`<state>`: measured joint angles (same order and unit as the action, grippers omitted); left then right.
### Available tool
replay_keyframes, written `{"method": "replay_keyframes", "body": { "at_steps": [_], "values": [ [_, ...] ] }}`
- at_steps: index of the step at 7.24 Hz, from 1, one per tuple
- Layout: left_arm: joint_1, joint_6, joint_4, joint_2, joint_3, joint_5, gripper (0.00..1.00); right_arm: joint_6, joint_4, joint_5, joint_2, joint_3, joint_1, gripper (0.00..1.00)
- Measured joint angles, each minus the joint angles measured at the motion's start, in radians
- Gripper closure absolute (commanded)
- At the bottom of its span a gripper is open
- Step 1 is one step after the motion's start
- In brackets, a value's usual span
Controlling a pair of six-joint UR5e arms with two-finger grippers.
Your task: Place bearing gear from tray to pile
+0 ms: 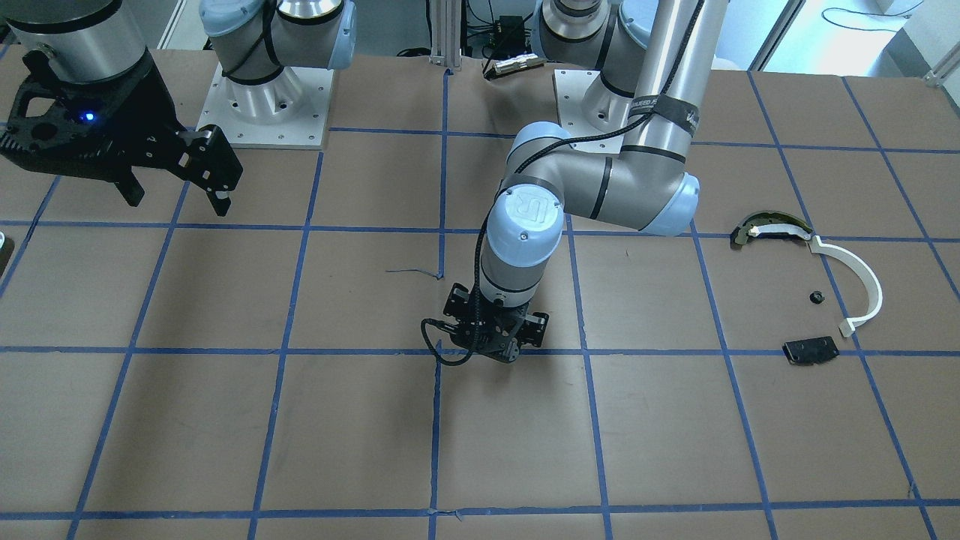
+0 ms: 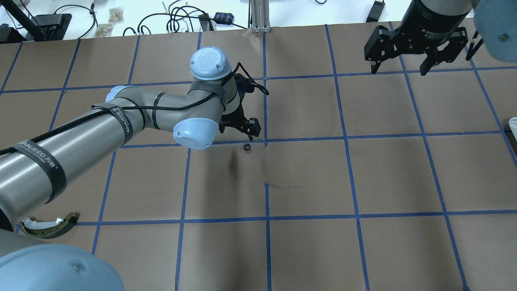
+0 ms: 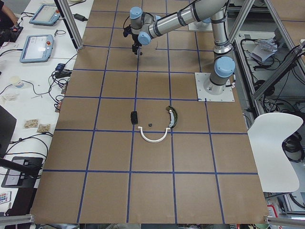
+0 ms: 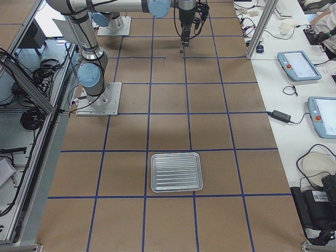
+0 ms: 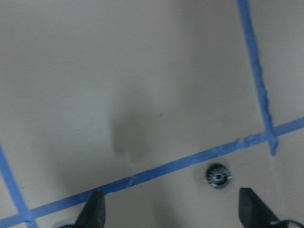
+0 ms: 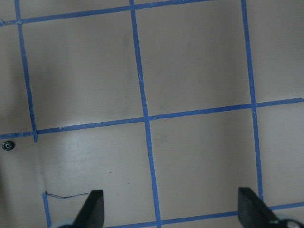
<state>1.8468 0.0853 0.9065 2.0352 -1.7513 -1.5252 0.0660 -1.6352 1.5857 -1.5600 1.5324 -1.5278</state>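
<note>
One camera looks down from behind the robot (image 1: 277, 37) and another steeply from across the table (image 1: 225, 420), two high ones view it lengthwise from either end, and both wrist cameras face straight down, the left nearer, sharing the bearing gear (image 5: 218, 175)

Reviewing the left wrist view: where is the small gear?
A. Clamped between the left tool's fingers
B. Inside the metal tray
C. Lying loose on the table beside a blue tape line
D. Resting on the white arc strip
C: the gear lies flat on the brown table just beside the blue tape line, while the left tool is open, its fingers spread wide and not touching the gear.
</note>
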Motion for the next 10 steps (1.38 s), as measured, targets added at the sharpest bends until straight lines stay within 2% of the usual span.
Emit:
{"method": "replay_keyframes", "body": {
  "at_steps": [3, 4, 6, 7, 8, 10],
  "values": [
    [0.031, 0.011, -0.042, 0.049, -0.003, -0.001, 0.01, 0.000, -0.002, -0.003, 0.000, 0.001, 0.000, 0.00],
    [0.031, 0.017, -0.044, 0.058, -0.002, -0.004, 0.07, 0.001, -0.003, -0.006, 0.000, 0.001, 0.000, 0.00],
    [0.031, 0.038, -0.045, 0.069, 0.000, -0.009, 0.50, 0.001, -0.003, -0.006, 0.000, 0.002, 0.000, 0.00],
    [0.031, 0.043, -0.045, 0.071, 0.000, -0.010, 0.77, 0.001, -0.004, -0.006, 0.001, 0.003, 0.000, 0.00],
    [0.031, 0.045, -0.045, 0.072, 0.001, -0.010, 1.00, 0.001, -0.004, -0.006, 0.000, 0.004, 0.000, 0.00],
    [0.031, 0.039, -0.045, 0.072, 0.002, -0.011, 1.00, 0.001, -0.005, -0.009, 0.000, 0.003, 0.000, 0.00]
  ]
}}
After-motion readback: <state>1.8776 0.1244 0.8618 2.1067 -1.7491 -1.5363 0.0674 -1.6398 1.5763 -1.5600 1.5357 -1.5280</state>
